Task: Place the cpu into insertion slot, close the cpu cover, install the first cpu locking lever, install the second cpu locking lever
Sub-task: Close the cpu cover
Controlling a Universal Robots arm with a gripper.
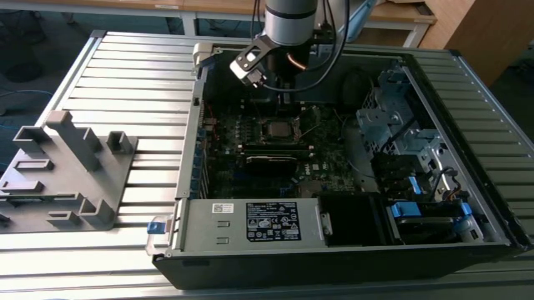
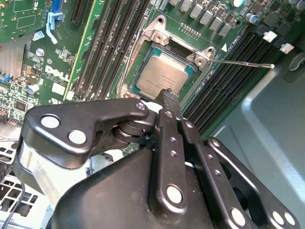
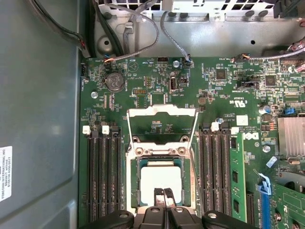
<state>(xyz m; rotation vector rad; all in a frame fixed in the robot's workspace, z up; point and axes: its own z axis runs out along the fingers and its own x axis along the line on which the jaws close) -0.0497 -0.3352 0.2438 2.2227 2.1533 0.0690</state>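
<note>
The cpu (image 3: 159,176) lies flat in the insertion slot (image 3: 135,186), its silver top showing in both wrist views (image 2: 162,76). The cpu cover (image 3: 162,110), a thin silvery frame, stands swung open off the socket's far side, with green board visible through it. A thin locking lever rod (image 2: 243,62) sticks out sideways from a socket corner. My gripper (image 3: 164,194) is shut with nothing between its fingers, and its tips hover at the cpu's near edge (image 2: 169,95). In the exterior view the gripper (image 1: 282,87) hangs inside the open computer case, above the socket (image 1: 278,130).
Long black memory slots (image 3: 102,176) flank the socket on both sides. Cables (image 3: 143,21) run along the case wall behind the board. A drive cage (image 1: 401,119) and a power supply (image 1: 250,222) take up the case's right and front. A grey fixture (image 1: 67,169) stands on the slatted table.
</note>
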